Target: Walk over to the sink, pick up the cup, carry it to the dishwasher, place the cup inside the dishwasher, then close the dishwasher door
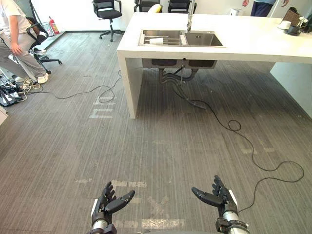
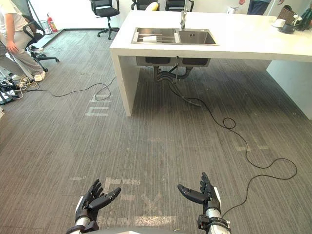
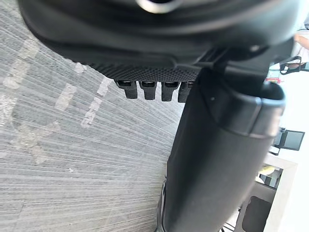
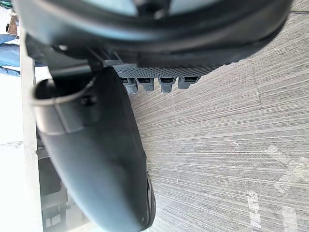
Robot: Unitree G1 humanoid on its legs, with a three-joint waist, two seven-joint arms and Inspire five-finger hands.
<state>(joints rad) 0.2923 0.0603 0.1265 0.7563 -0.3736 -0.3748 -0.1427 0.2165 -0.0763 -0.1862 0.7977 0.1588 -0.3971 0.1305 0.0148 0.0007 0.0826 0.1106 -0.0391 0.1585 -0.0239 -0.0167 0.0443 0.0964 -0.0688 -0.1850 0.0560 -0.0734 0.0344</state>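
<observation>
A: Fingers first. Left hand point(image 1: 109, 202)?
B: Low, at the near edge, over the grey carpeted floor point(image 1: 146, 146). Fingers point(image 1: 107, 188) straight and spread apart, thumb angled inward. Nothing in them.
A: Right hand point(image 1: 218, 196)?
B: Mirror of it. Fingers point(image 1: 217, 183) apart, thumb pointing toward the left hand, palm bare. The two hands are well apart, palms turned toward each other. Right wrist view agrees: a row of fingertips point(image 4: 166, 83) over bare carpet.
A: What's just past the hands?
B: Pale tape marks point(image 1: 158, 223) on the floor between them.
A: The cup?
B: Far off. White cup point(image 1: 157, 41), seemingly on its side, on the wire rack point(image 1: 161, 37) in the left basin of the sink point(image 1: 202, 39). Well apart from both sets of fingers, with open floor between.
A: Sink's setting?
B: Sunk into a white worktop point(image 1: 253, 44) across the far side; tap point(image 1: 189, 22) behind the basins.
A: Anything else?
B: Black office chair point(image 1: 108, 13) beyond the worktop's left end. A person point(image 1: 14, 44) at the far left by another chair.
</observation>
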